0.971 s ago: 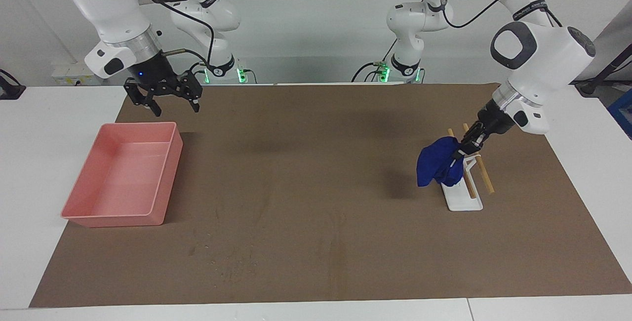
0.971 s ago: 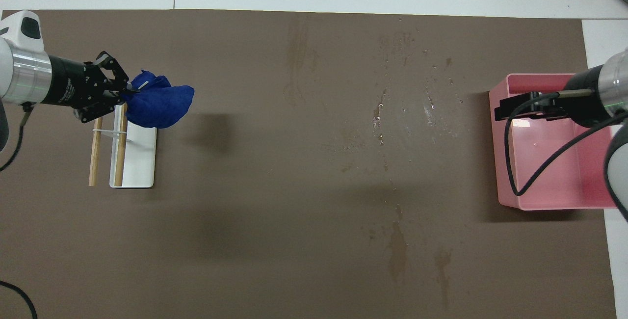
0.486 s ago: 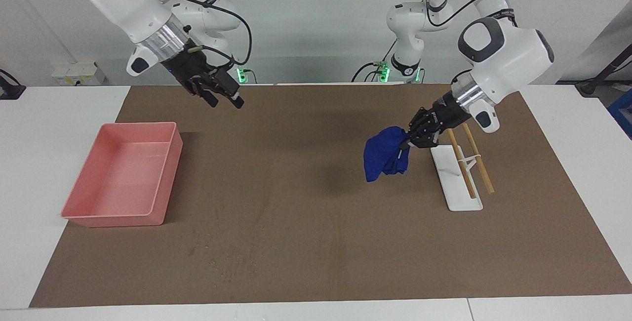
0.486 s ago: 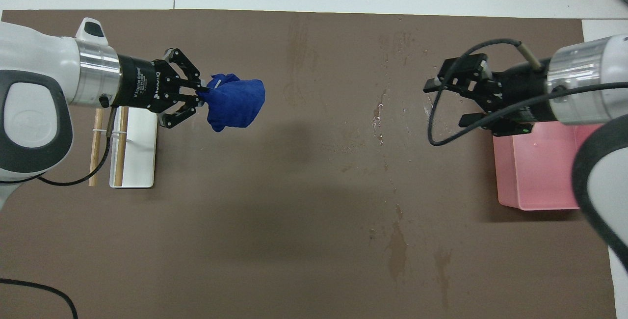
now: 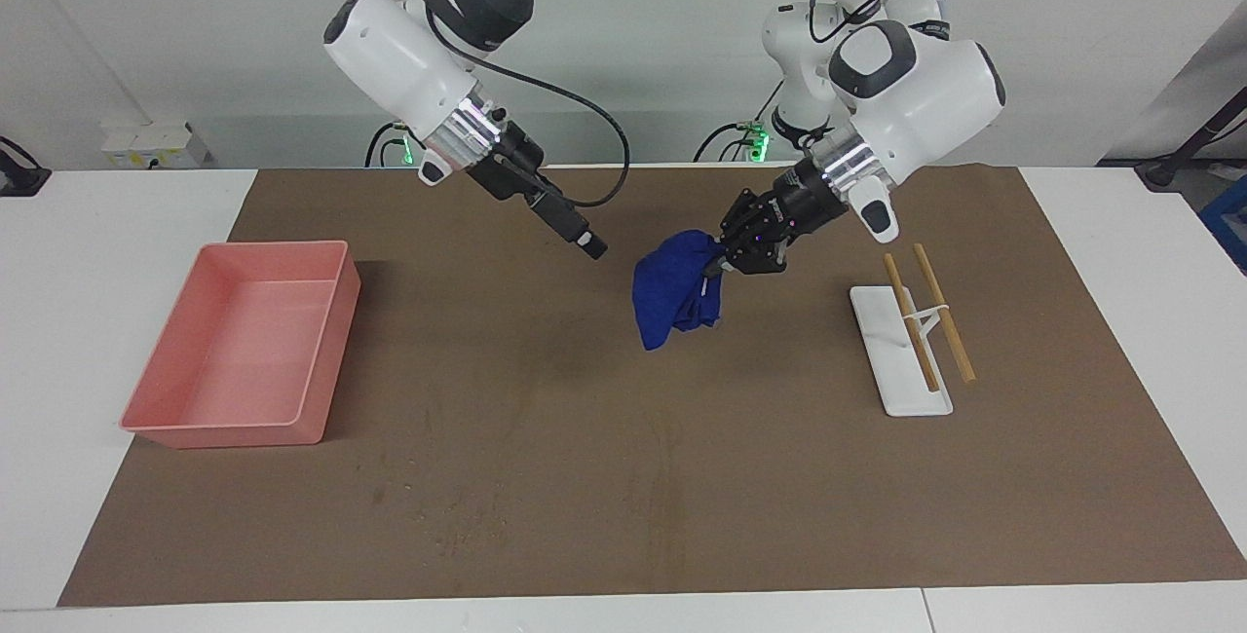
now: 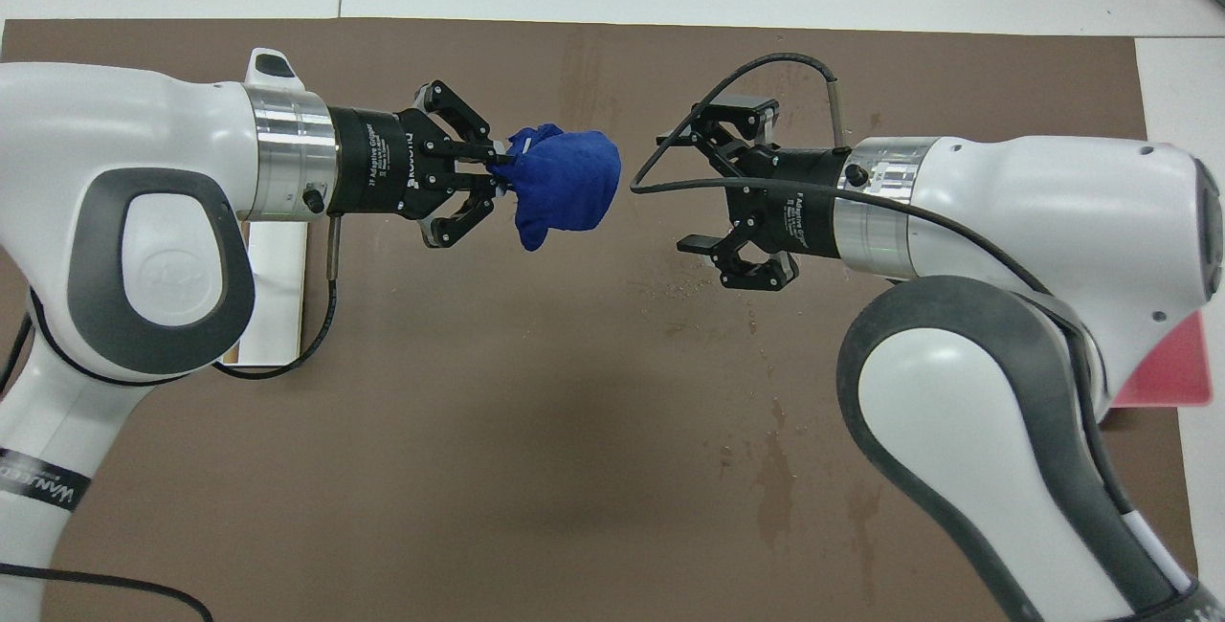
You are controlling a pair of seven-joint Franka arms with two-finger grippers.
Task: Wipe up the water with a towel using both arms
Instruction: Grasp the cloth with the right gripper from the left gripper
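The deep-blue towel (image 5: 672,297) (image 6: 565,187) hangs bunched in the air over the middle of the brown mat. My left gripper (image 5: 719,259) (image 6: 498,174) is shut on the towel's top edge. My right gripper (image 5: 586,243) (image 6: 681,191) is open and empty, in the air just beside the towel and pointing at it, with a small gap between them. The water (image 5: 448,511) shows as droplets and wet marks on the mat, farther from the robots than the towel. In the overhead view the right arm hides most of it.
A white rack with two wooden rods (image 5: 911,341) stands toward the left arm's end. A pink tray (image 5: 244,351) (image 6: 1163,368) sits toward the right arm's end. The brown mat (image 5: 585,419) covers most of the white table.
The left gripper has carried the towel from the rack to over the middle of the mat. The right gripper has swung from above the pink tray toward the towel.
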